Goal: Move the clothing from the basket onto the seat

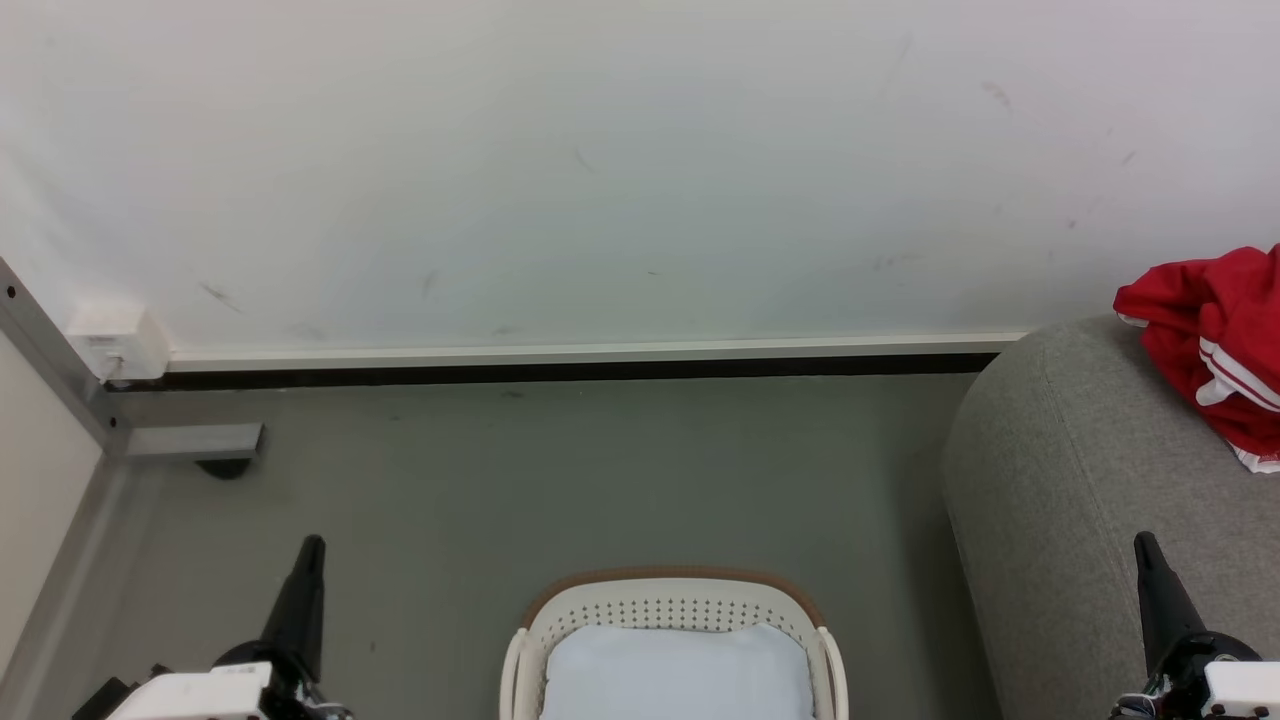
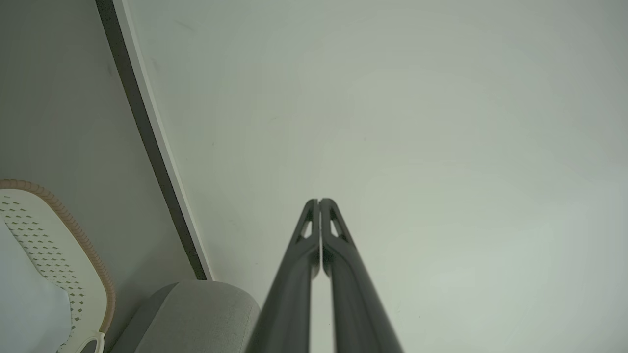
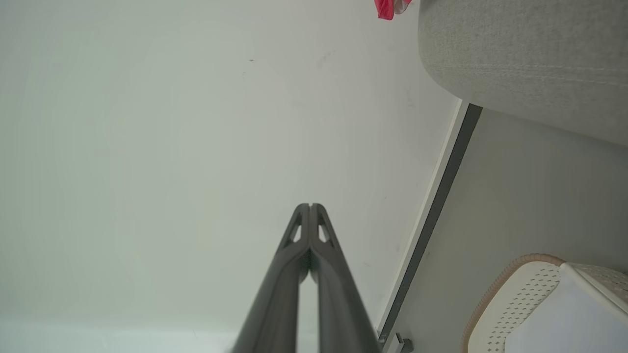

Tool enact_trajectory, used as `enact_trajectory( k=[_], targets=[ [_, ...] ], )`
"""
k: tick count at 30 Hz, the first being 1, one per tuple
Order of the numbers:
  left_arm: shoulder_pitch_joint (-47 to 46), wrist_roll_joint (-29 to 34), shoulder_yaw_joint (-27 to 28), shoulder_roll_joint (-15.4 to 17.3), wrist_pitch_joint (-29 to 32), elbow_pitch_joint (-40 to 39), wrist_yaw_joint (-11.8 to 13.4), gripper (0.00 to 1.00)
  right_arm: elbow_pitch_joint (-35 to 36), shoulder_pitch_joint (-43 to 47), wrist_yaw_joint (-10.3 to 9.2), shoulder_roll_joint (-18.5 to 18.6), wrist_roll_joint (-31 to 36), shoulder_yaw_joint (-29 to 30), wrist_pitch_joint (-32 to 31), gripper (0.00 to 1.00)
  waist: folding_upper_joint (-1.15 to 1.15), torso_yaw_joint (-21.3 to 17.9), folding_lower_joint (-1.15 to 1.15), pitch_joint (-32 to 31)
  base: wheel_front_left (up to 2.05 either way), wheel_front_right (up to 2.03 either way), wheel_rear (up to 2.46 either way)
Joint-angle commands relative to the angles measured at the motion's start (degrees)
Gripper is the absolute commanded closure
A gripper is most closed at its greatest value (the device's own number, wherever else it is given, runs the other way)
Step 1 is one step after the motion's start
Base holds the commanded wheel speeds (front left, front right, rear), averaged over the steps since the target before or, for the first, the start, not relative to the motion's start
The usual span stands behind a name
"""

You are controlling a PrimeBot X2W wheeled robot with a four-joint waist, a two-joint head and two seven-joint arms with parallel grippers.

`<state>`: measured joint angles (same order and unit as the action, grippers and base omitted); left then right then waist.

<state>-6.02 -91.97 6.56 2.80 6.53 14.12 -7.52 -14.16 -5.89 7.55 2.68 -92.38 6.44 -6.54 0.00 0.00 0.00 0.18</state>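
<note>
- Head view: I have the left gripper (image 1: 311, 548) low on the left over the floor and the right gripper (image 1: 1146, 548) low on the right in front of the seat (image 1: 1080, 500). Each has its two fingers pressed together, with nothing between them.
- Head view: the clothing (image 1: 1215, 340) lies crumpled on top of the seat by the wall and runs off the right edge of the picture. The basket (image 1: 670, 608) stands on the floor between my arms, well apart from the clothing. The part I can see holds its pale pad (image 1: 675, 670).
- Left wrist view: the fingers meet at the tips and are aimed at the bare wall. The basket's brown rim and the seat's rounded corner sit at the lower left.
- Right wrist view: the fingers are closed tip to tip. A scrap of red fabric peeks over the seat at the top edge, and the basket is at the lower right.
- Handling, as I judge it: the fabric is light, limp and not fragile. It will drape and trail rather than keep any shape.
- If it needs resettling, I would pinch a raised, bunched fold rather than a flat single layer. It lies near the seat's rounded edge, so a careless tug could slide it off.
</note>
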Motion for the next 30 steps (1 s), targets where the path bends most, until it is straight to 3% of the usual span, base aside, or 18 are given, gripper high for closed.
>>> enact_trajectory(
  k=[1, 30],
  targets=[
    [-0.47, -0.84, 0.08, 0.09, 0.18, -0.21, -0.06, 1.0, 0.33, -0.72, -0.13, 0.4, -0.08, 0.22, -0.16, 1.0, 0.0, 0.0, 0.0, 0.0, 0.0, 0.0, 0.0],
    [-0.47, -0.83, 0.08, 0.1, 0.18, -0.21, -0.06, 1.0, 0.33, -0.72, -0.13, 0.4, -0.08, 0.21, -0.16, 1.0, 0.0, 0.0, 0.0, 0.0, 0.0, 0.0, 0.0]
  ],
)
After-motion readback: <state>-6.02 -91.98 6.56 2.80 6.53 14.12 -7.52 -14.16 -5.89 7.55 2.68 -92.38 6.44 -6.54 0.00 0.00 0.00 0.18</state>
